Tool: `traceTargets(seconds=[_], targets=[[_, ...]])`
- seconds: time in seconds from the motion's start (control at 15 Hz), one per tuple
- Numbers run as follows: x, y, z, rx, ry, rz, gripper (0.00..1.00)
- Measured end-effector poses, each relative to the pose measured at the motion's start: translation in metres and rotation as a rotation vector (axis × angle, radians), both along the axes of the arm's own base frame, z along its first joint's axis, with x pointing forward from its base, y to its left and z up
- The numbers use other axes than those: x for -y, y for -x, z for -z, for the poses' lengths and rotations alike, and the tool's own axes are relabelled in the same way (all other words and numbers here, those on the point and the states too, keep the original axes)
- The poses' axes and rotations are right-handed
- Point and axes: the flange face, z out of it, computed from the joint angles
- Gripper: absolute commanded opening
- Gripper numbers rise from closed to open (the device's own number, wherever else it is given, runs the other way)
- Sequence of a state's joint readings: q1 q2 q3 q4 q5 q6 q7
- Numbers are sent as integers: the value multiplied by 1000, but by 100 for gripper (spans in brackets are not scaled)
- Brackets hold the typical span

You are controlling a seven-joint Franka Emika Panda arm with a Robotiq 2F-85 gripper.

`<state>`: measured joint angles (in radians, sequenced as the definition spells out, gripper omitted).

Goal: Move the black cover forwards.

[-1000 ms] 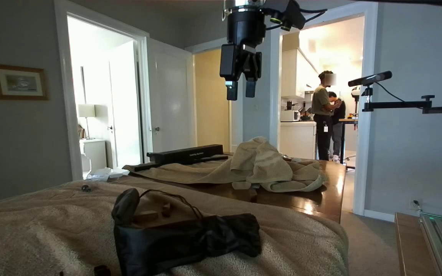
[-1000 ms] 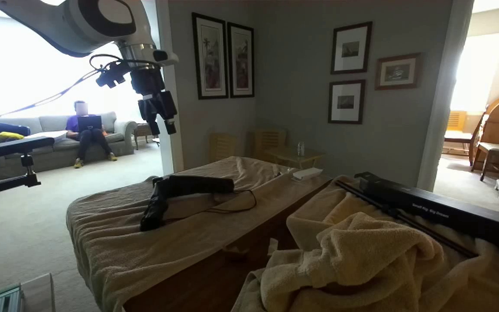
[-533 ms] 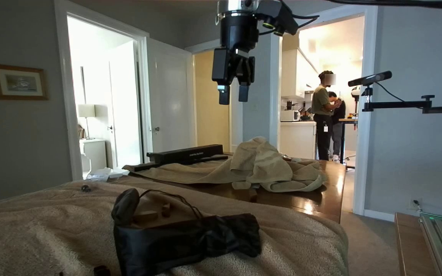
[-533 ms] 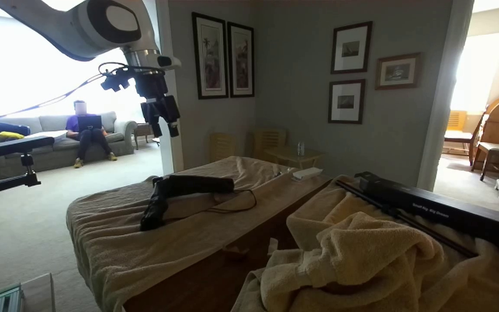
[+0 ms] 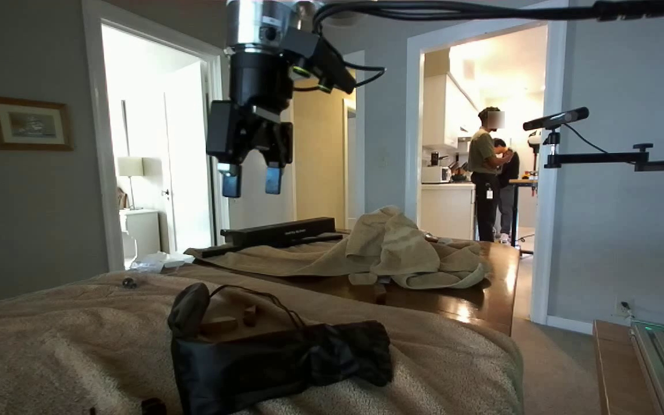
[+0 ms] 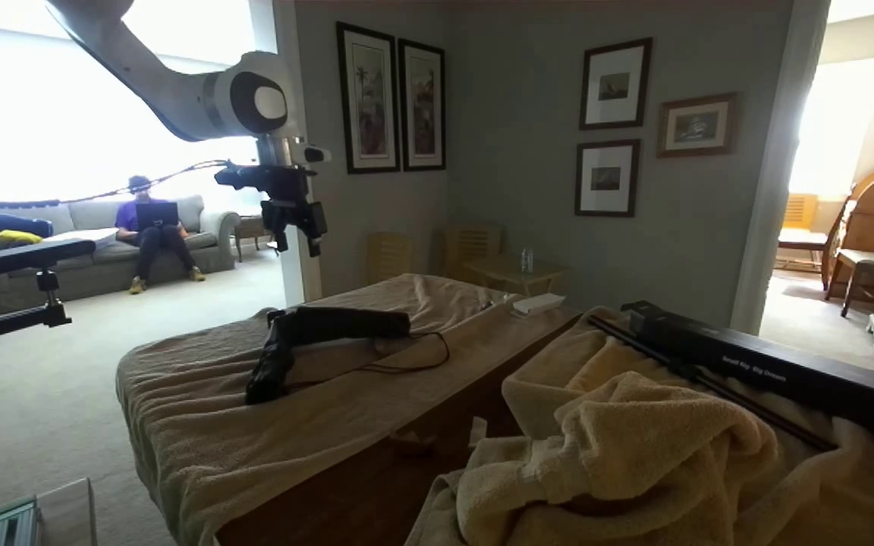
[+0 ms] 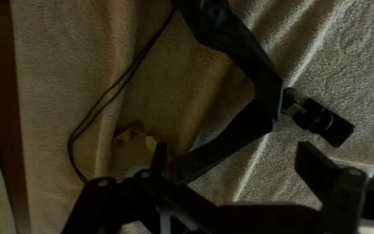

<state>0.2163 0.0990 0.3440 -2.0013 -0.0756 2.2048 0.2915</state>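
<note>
Black cover (image 5: 240, 369) (bent), below end effector (image 5: 252, 183), apart

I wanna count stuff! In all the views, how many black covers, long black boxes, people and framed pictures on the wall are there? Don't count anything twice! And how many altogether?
Black cover: 1
Long black box: 1
People: 3
Framed pictures: 5
Total: 10

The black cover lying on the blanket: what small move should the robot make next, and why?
I'd probably lower the fingers toward the black cover: they stand apart with nothing gripped, and in both exterior views they hang higher than it, not touching.
</note>
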Motion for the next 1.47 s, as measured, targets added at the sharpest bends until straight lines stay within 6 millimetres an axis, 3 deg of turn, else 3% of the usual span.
traceTargets(seconds=[0.13,0.27,0.73,1.07,1.47], targets=[[-23,-16,12,-19,-23,-18,100],[-33,-35,21,-28,-42,17,100],[-14,-94,47,-106,-110,295,100],[-10,-100,83,-242,-168,412,100],[-11,-102,83,-248,-171,420,100]])
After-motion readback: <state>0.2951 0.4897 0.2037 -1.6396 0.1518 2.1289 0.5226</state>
